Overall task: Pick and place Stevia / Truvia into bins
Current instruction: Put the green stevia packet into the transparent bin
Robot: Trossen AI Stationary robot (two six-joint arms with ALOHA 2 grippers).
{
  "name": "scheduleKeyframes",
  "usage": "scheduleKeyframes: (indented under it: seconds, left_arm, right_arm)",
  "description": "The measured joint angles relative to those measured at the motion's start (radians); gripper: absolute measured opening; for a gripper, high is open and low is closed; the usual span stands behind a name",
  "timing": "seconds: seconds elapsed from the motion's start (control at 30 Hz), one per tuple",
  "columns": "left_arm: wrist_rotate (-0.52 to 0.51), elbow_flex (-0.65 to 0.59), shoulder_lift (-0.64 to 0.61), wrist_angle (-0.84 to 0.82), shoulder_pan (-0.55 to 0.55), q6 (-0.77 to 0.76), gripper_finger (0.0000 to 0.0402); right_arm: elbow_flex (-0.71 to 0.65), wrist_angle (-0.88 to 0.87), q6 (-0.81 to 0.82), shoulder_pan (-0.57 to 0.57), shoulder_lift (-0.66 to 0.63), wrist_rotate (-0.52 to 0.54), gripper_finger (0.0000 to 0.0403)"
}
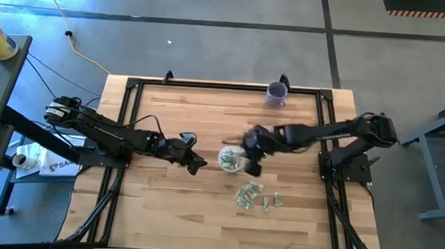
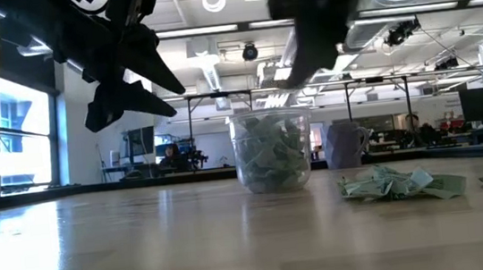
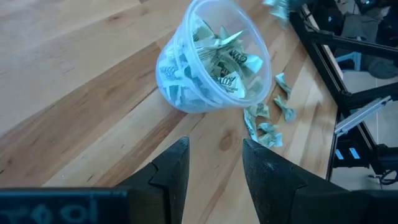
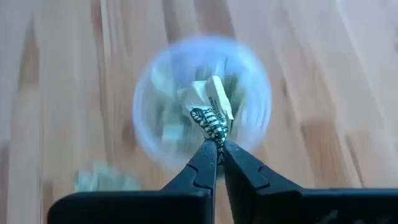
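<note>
The cup (image 1: 230, 159) stands upright near the middle of the high view, on the wooden table (image 1: 164, 213), and it is well filled with green and white sachets; in the low view the cup (image 2: 270, 150) sits at centre frame, packed most of the way up. The right gripper (image 4: 216, 148) hangs right above the cup's mouth, fingers pinched nearly together on one sachet (image 4: 210, 112) that stands up between the tips, with the blurred cup (image 4: 202, 102) straight below it in the right wrist view. From above, that right gripper (image 1: 251, 158) shows at the cup's right edge, its arm reaching in from the right of the frame. The left gripper (image 1: 194, 163) waits just left of the cup, clear of it and raised off the table, fingers a moderate gap apart; in the left wrist view its two fingers (image 3: 174, 171) frame bare wood, with the cup (image 3: 211, 59) beyond them in the upper middle of the picture. A loose pile of sachets (image 1: 251, 195) lies on the table lower right of the cup in the high view, a few more (image 1: 272, 201) just to its right. A second, purplish cup (image 1: 277, 93) stands at the table's top edge, well apart from the rest.
</note>
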Motion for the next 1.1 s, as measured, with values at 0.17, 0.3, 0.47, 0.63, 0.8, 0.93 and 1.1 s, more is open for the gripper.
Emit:
scheduleKeyframes:
  seconds: [0.17,0.3,0.47,0.63,0.8,0.93,1.1]
  left_arm:
    - [-0.001,0.000,-0.005,-0.005,0.000,0.001,0.0182]
    - [0.004,0.000,-0.005,-0.003,0.000,-0.002,0.0182]
    - [0.005,0.000,-0.007,0.002,0.000,-0.003,0.0182]
    - [0.004,0.000,-0.007,0.002,0.000,-0.003,0.0182]
    - [-0.004,0.000,-0.007,0.003,0.000,0.002,0.0182]
    - [-0.011,0.000,-0.007,0.003,0.000,0.003,0.0182]
    - [-0.018,0.000,-0.007,0.009,0.000,-0.003,0.0182]
  right_arm:
    - [0.117,0.027,-0.060,-0.045,0.137,-0.081,0.0007]
    - [0.164,-0.057,-0.072,-0.045,0.251,-0.128,0.0025]
    - [0.172,-0.056,-0.079,-0.037,0.290,-0.106,0.0052]
    - [0.172,-0.057,-0.076,-0.037,0.262,-0.089,0.0081]
    - [0.172,-0.066,-0.079,-0.037,0.205,-0.057,0.0122]
    - [0.172,-0.094,-0.094,-0.037,0.172,-0.060,0.0163]
    - [0.172,-0.180,-0.165,-0.004,0.098,-0.062,0.0217]
